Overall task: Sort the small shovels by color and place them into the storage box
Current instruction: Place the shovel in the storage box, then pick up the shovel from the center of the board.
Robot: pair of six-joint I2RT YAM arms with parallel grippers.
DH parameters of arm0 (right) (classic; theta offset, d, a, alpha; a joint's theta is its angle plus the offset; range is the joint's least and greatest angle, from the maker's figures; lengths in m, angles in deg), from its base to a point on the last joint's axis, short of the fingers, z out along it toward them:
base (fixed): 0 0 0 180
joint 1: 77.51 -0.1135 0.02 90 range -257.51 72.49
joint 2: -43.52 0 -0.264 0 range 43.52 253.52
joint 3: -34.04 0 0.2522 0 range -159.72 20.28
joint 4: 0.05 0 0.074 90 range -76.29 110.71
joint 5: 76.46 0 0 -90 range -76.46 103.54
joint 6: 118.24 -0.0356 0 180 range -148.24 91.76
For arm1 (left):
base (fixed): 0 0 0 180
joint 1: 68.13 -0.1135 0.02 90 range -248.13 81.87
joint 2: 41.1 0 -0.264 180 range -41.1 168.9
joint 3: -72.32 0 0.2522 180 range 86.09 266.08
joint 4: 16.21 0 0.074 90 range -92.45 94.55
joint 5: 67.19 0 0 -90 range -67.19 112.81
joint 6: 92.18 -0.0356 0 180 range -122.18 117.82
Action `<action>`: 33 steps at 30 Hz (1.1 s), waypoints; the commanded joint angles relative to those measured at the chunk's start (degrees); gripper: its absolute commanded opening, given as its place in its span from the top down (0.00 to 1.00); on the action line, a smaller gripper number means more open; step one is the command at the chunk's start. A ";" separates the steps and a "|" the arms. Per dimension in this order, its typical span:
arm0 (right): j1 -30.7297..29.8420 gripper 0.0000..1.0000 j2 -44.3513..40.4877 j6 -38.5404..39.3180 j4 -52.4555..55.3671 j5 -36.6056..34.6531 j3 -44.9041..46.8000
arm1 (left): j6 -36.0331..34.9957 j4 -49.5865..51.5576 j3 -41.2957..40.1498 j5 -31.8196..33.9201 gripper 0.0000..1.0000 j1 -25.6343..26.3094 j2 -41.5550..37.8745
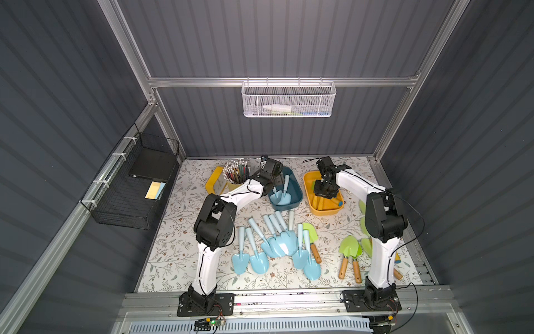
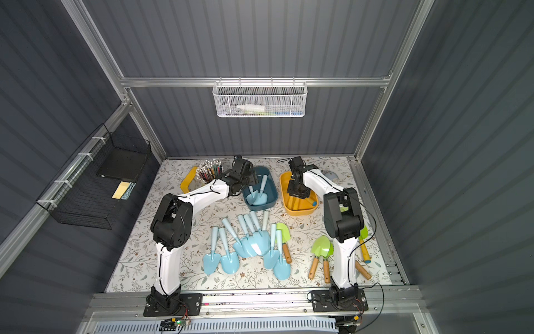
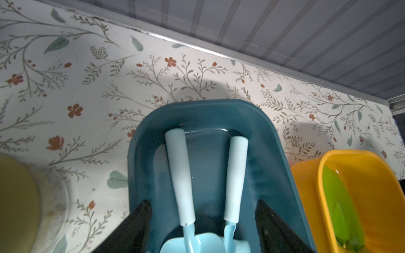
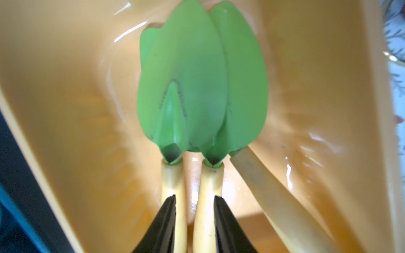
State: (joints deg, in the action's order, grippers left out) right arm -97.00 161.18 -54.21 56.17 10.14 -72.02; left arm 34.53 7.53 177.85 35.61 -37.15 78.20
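Left gripper (image 3: 202,206) hangs over the blue box (image 3: 219,103), jaws spread wide and empty, with two pale-blue shovels (image 3: 179,175) lying loose on its floor. Right gripper (image 4: 195,198) sits down in the yellow box (image 4: 65,109) just beside the blue box, fingers close about a yellow handle among the green shovels (image 4: 186,87). You cannot tell whether it pinches, so if you lift before they clear you likely drag one out. Toward the arm bases from the blue box, a stray green shovel (image 1: 310,231) lies against the loose blue shovels (image 1: 277,240), so a careless grab there mixes colours
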 commanded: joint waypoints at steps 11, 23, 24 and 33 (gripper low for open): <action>-0.16 0.66 -8.30 -0.47 -0.68 5.88 1.40 | 8.80 3.73 -17.71 -1.70 0.22 1.99 -15.15; -1.43 0.66 -8.19 -1.40 -2.45 11.55 3.53 | 20.45 6.37 -34.58 -7.09 0.21 8.82 -27.83; -1.60 0.66 -7.95 -1.40 -2.40 11.57 3.36 | 21.24 6.37 -35.33 -7.57 0.21 9.87 -27.98; -2.31 0.66 -8.02 -1.38 -2.93 12.50 5.04 | 28.39 7.51 -40.94 -7.86 0.23 12.16 -34.55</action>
State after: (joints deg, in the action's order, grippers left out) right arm -98.94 152.73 -55.22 53.72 21.92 -68.08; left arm 59.31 13.21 137.55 27.43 -24.72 47.84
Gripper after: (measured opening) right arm 0.340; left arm 0.775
